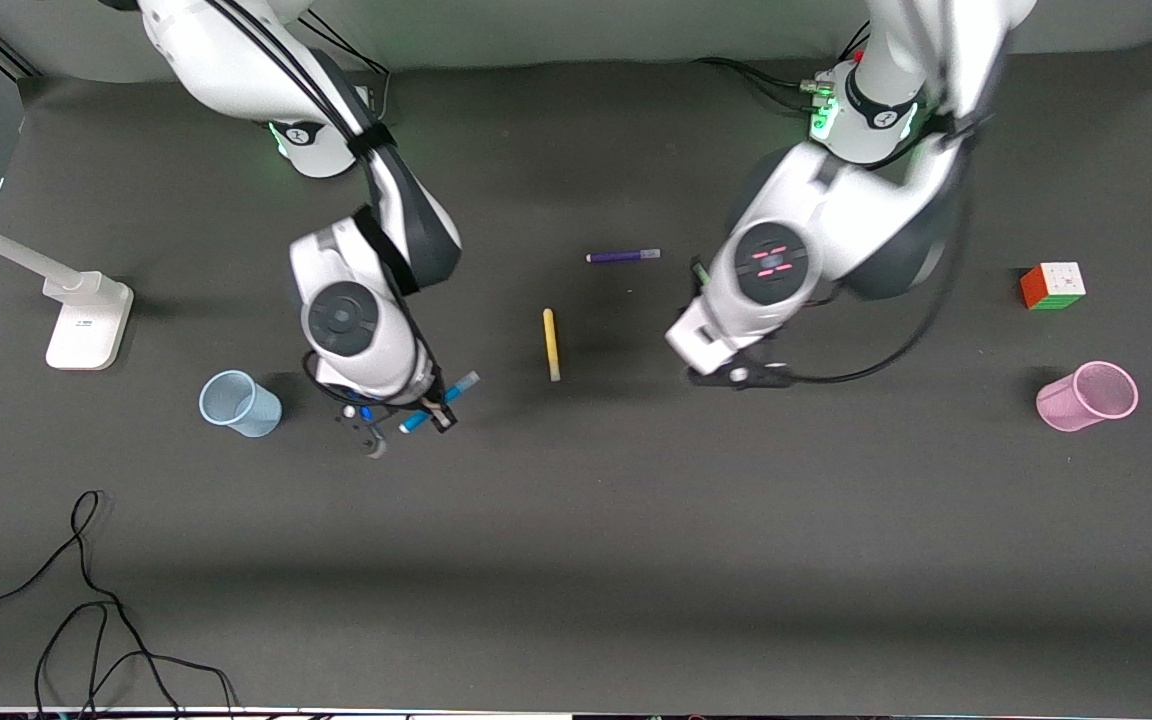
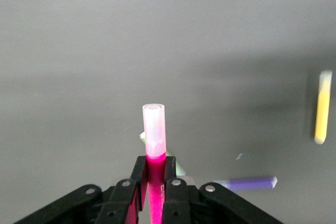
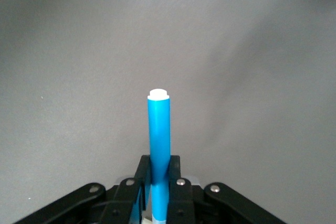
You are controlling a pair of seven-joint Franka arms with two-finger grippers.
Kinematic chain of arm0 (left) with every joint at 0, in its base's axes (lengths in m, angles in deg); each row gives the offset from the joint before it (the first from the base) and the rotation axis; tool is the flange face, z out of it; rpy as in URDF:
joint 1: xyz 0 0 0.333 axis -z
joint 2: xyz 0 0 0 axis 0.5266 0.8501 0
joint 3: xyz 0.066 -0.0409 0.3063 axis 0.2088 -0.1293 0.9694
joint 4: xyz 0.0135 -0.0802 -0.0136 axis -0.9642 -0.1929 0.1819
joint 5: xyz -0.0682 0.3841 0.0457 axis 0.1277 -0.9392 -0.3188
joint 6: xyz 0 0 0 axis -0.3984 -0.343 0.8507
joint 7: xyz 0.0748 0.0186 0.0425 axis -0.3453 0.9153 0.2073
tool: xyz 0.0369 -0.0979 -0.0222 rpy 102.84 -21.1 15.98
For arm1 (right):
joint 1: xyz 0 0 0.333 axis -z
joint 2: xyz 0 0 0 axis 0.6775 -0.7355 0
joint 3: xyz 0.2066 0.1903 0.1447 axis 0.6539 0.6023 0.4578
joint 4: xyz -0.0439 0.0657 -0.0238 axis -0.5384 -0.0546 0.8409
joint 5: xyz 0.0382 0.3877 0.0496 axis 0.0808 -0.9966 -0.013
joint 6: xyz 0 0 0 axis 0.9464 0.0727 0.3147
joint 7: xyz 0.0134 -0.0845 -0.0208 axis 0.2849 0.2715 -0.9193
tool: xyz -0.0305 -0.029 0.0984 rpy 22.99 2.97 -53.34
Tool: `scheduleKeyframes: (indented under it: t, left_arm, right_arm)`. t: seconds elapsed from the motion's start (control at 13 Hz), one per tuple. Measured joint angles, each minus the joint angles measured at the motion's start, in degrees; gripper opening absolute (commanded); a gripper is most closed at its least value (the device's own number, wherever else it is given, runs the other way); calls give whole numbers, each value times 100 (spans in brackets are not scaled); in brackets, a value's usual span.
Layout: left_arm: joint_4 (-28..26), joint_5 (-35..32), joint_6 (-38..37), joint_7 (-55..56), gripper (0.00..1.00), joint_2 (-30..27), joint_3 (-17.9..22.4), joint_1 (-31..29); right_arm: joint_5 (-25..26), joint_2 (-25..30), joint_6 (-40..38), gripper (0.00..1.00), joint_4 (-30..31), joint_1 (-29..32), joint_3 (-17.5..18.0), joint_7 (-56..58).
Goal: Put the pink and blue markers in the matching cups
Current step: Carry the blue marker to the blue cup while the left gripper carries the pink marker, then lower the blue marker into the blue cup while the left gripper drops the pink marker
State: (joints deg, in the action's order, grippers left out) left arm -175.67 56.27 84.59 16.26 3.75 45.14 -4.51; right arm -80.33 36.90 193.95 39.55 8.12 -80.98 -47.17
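My right gripper point(image 1: 433, 408) is shut on the blue marker point(image 1: 461, 385) and holds it over the table beside the pale blue cup point(image 1: 239, 404). The right wrist view shows its jaws point(image 3: 159, 162) closed on the blue marker point(image 3: 159, 124). My left gripper point(image 1: 741, 376) is mostly hidden under its wrist near the table's middle. The left wrist view shows it point(image 2: 156, 162) shut on the pink marker point(image 2: 154, 129), pale cap outward. The pink cup point(image 1: 1088, 396) stands upright toward the left arm's end of the table.
A yellow pen point(image 1: 551, 344) and a purple pen point(image 1: 623, 256) lie between the arms. A green pen point(image 2: 178, 166) peeks out under the left gripper. A colour cube point(image 1: 1053, 286) sits near the pink cup. A white stand point(image 1: 86, 320) and loose cables point(image 1: 86, 600) are at the right arm's end.
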Motion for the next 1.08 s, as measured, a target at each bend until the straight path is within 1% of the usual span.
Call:
scheduleKeyframes:
  t: [0.23,0.38,0.62,0.77,0.92,1.08]
  left_arm:
    - [-10,4,-658,-1326,0,-570,49,-710]
    - [-17,4,-914,-2326,0,-857,76,-1362]
    - [-44,5,-926,-4262,0,-1137,99,-2384]
    - [-51,43,-767,-5696,0,-1185,103,-3048]
    - [-94,359,-590,-7024,0,-1161,106,-3697]
    - [-162,797,-459,-8354,0,-1029,107,-4321]
  right_arm:
    - [71,460,-674,0,27,19,-321,332]
    - [483,736,-909,0,198,38,-446,487]
    - [1129,1148,-961,0,766,42,-577,504]
    - [1556,1358,-956,0,1131,46,-732,509]
    - [1974,1472,-851,0,1476,46,-929,509]
    - [2450,1512,-435,0,1843,47,-1235,509]
